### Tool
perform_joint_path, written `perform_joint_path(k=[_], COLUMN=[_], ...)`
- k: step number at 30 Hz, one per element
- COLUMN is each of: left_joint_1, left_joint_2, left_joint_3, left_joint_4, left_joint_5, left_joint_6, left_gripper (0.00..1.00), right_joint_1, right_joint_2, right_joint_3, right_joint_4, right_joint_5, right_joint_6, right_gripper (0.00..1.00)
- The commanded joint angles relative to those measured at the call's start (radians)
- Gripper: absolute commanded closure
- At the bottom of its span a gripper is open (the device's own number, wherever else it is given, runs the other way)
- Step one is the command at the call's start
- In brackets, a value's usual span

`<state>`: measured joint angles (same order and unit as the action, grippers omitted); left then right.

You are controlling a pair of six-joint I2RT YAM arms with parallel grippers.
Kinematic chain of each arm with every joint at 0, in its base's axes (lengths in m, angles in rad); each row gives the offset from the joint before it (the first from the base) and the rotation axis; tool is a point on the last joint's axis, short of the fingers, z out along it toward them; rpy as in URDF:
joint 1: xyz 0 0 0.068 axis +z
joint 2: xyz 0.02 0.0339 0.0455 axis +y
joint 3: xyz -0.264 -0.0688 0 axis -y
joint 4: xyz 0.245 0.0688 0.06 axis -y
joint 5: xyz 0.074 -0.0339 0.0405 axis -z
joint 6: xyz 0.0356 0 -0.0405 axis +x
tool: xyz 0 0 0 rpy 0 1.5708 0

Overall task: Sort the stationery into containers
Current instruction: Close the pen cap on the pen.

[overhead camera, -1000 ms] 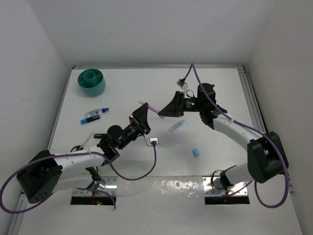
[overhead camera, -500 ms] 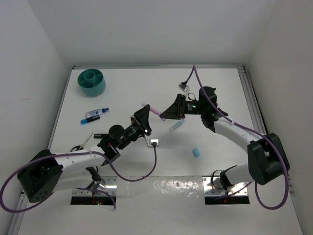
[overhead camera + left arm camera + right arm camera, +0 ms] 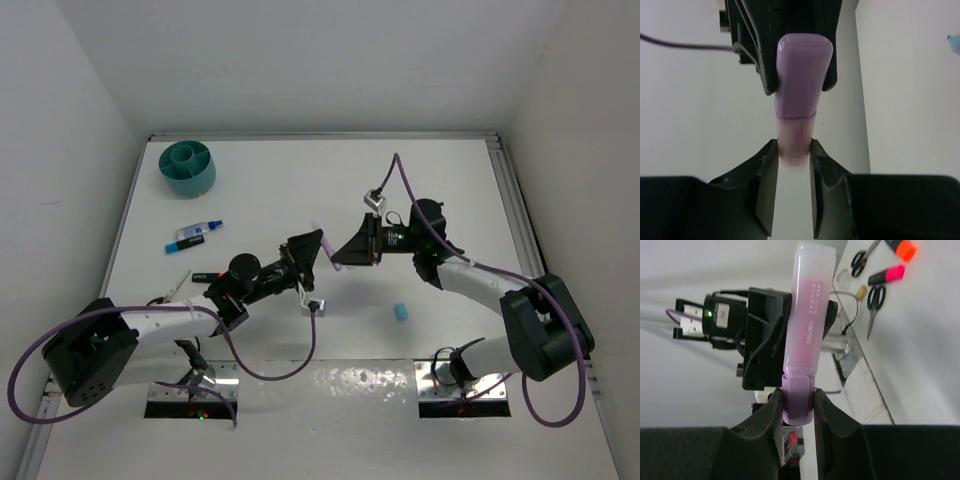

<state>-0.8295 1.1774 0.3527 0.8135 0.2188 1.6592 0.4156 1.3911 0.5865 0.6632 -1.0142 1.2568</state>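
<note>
Being clenched at its barrel by the left gripper and at its cap by the right gripper, the pink marker should be freed on the right before any retreat.

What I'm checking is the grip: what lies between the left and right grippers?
The pink marker, cap in the right gripper, body in the left gripper; both wrist views show it.

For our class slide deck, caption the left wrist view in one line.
Left gripper and right gripper clamp opposite ends of one pink marker.
</note>
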Motion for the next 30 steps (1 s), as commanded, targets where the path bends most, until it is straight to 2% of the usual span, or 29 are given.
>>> perform_joint_path(k=[1,6,14,16,21,26,30], left_joint_1=[-0.03,-0.01,-0.011,-0.013,-0.019,-0.01,-0.008], left_joint_2=[0.022,0.056,0.059,0.059,0.059,0.067,0.085], left_joint_3=[-0.015,-0.021,-0.049,-0.047,-0.04,0.06,0.06], left_joint_4=[0.046,0.055,0.079,0.079,0.067,-0.048,-0.066], left_joint_5=[0.402,0.467,0.462,0.479,0.507,0.484,0.481], left_joint_6=[0.023,0.08,0.051,0.014,-0.045,-0.261,-0.314], left_gripper=[1.0,1.0,1.0,1.0,1.0,1.0,1.0], right_joint_1=[0.003,0.002,-0.023,-0.023,-0.024,-0.023,-0.029], right_joint_2=[-0.009,-0.066,-0.075,-0.049,0.031,0.091,0.105], right_joint_3=[-0.019,-0.033,-0.037,-0.033,-0.007,0.033,0.047], right_joint_4=[0.179,0.001,-0.002,0.016,0.114,0.116,0.089], right_joint_5=[0.052,0.084,0.215,0.258,0.255,0.236,0.226], right_joint_6=[0.05,-0.046,-0.031,-0.013,0.068,0.092,0.093], right_gripper=[1.0,1.0,1.0,1.0,1.0,1.0,0.86])
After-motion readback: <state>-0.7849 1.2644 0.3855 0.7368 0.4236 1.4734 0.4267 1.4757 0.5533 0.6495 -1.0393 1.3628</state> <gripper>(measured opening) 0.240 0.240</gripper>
